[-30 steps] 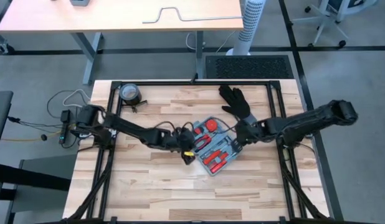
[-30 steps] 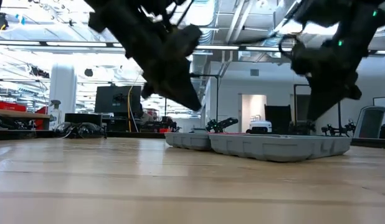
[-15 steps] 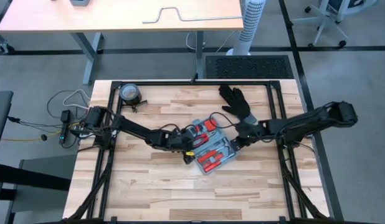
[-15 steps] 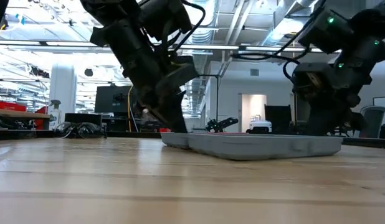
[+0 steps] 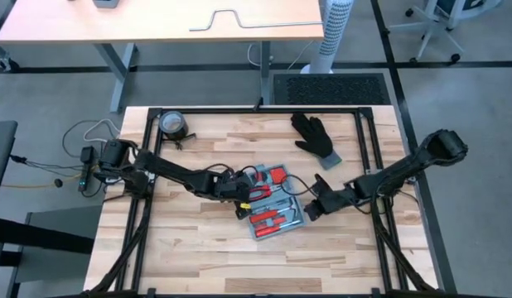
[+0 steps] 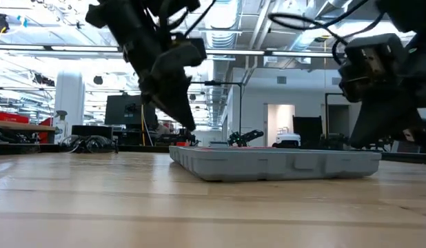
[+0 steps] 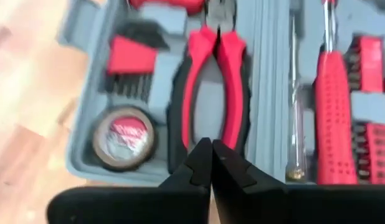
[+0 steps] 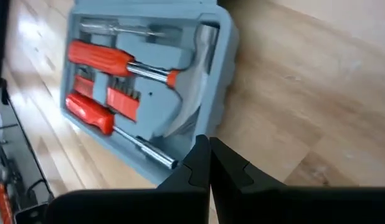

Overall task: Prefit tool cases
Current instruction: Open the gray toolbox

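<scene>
Centrally on the wooden surface (image 5: 198, 240), tool case (image 5: 272, 207) lies open and flat, red-handled tools in its slots. Left gripper (image 5: 242, 197), fingers pressed together, sits at the case's left edge; right gripper (image 5: 316, 207), also closed, at its right edge.

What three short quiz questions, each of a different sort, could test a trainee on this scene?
1. True or false: the black fabric glove lies inside the open light-blue plastic tool case.
2. Which tool lies just ahead of the left gripper? A) red-handled pliers B) a saw C) a wrench
3. Fill in: the right gripper's fingers are ____.

Key: 1 false; 2 A; 3 shut.
</scene>
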### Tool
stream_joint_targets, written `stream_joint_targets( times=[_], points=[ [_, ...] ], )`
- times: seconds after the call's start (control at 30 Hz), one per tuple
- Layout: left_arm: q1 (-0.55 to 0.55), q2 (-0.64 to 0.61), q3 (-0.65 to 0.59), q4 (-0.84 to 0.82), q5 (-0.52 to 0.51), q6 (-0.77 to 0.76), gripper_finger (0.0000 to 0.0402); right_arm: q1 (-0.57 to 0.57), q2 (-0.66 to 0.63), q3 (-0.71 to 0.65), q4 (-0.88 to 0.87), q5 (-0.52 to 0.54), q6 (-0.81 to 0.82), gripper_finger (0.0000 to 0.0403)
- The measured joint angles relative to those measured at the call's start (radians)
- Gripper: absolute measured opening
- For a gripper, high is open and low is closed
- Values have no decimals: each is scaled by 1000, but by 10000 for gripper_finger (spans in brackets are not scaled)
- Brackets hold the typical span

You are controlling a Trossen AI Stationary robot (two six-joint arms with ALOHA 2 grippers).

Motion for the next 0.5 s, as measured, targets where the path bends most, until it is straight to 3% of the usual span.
stream_joint_targets(
  times=[0.2,0.5],
  points=[
    [23,8,-33,69,4,-10,0,-77,12,2,-50,50,-9,11],
    [65,11,-113,194,74,-39,0,-217,110,2,56,-114,-127,11]
  ],
)
